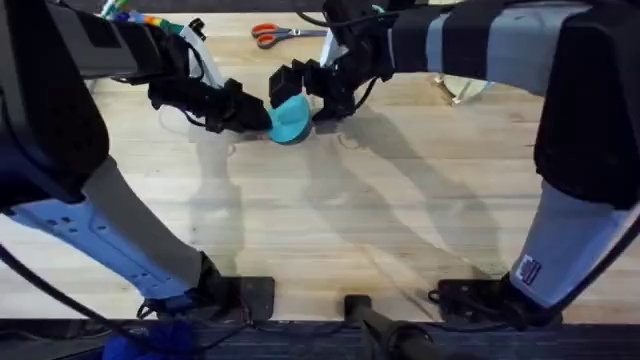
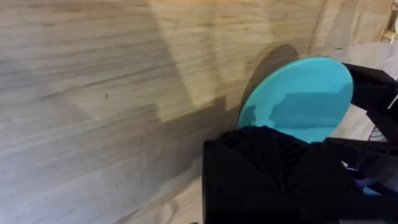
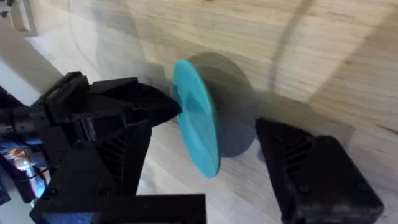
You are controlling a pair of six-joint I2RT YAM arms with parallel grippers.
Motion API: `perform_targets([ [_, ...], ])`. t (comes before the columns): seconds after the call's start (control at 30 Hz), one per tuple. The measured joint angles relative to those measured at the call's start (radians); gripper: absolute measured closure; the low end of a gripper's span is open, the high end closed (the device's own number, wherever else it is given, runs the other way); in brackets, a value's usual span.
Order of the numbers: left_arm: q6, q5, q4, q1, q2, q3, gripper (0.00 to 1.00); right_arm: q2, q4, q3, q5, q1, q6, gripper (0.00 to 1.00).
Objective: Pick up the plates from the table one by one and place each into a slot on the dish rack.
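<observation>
We find the left pincer (image 1: 262, 113) clamped on the teal plate (image 1: 289, 120) above the worktop (image 1: 330, 220); the right pincer (image 1: 305, 88) stands apart around it.

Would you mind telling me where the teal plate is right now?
In the overhead view the teal plate is up off the table, far side near the middle, between the left gripper and right gripper, which meet around it.

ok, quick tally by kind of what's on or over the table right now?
Plates: 1, the round teal-blue plate, held on edge above the light wood-plank table between both grippers.
Scissors: 1, orange-handled scissors at the far edge.
Grippers: 2, black two-finger left gripper and right gripper.
Total: 4.
</observation>
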Motion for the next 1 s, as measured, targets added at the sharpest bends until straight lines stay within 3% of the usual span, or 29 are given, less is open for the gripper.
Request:
perform_targets([
  [0.33,0.0,0.0,0.003,0.0,0.0,0.0,0.96,0.0,0.0,0.0,-0.001,0.003,0.0,0.015],
  [0.43,0.0,0.0,0.004,0.0,0.0,0.0,0.96,0.003,-0.002,0.0,-0.003,0.005,0.004,0.137],
  [0.6,0.0,0.0,0.004,0.0,0.0,0.0,0.961,0.027,-0.003,0.0,-0.005,0.01,0.011,0.506],
  [0.67,0.0,0.0,0.004,0.0,0.0,0.0,0.961,0.032,-0.004,0.0,-0.005,0.012,0.011,0.583],
  [0.77,0.0,0.0,0.005,0.0,0.0,0.0,0.961,0.031,0.0,0.0,-0.026,0.01,0.016,0.915],
  [0.83,-0.003,0.007,0.009,0.002,0.0,0.0,0.961,0.018,0.014,0.003,-0.052,0.007,0.018,0.961],
  [1.0,-0.003,0.007,0.01,0.002,0.0,0.001,0.96,0.017,0.01,0.003,-0.055,0.008,0.018,0.967],
])
